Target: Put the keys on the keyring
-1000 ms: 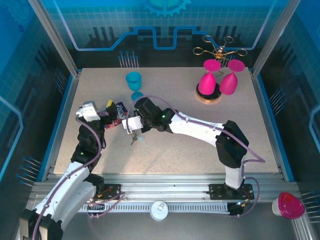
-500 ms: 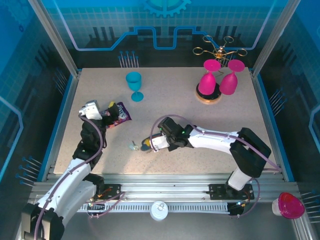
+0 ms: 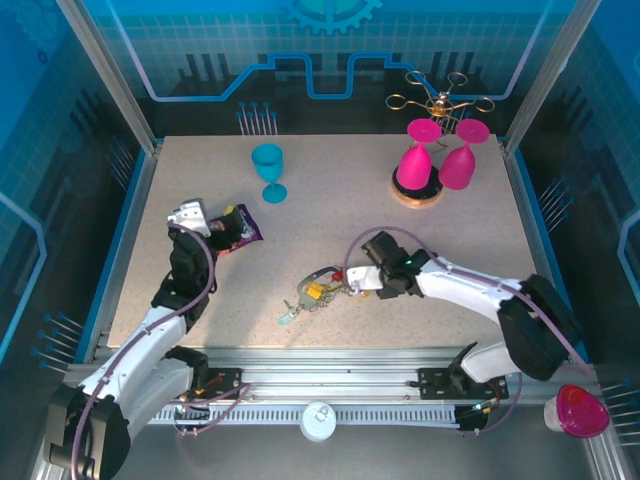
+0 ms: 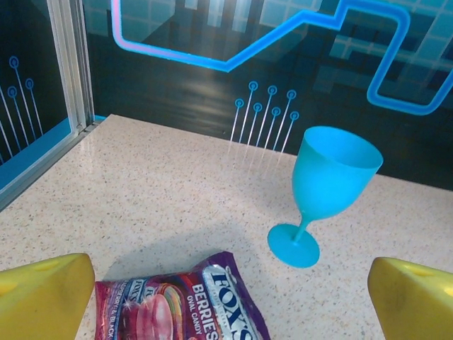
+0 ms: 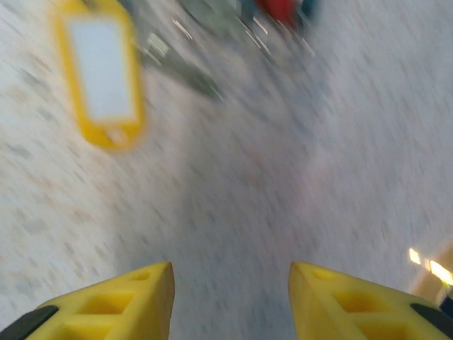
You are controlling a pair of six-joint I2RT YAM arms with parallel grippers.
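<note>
The right gripper (image 5: 230, 276) hangs open and empty just right of the keys (image 3: 314, 293), so drawing back likely comes next.

Item 1: purple snack wrapper (image 4: 185, 304). The brand "FOX'S" is printed in white capitals, with "BERRIES" set beside it. Smaller print at the left end is only partly legible; "BLACK" can be made out.

Item 2: yellow tag (image 5: 99, 71) among the keys (image 3: 318, 291). Its white label is blurred, and nothing can be read.
</note>
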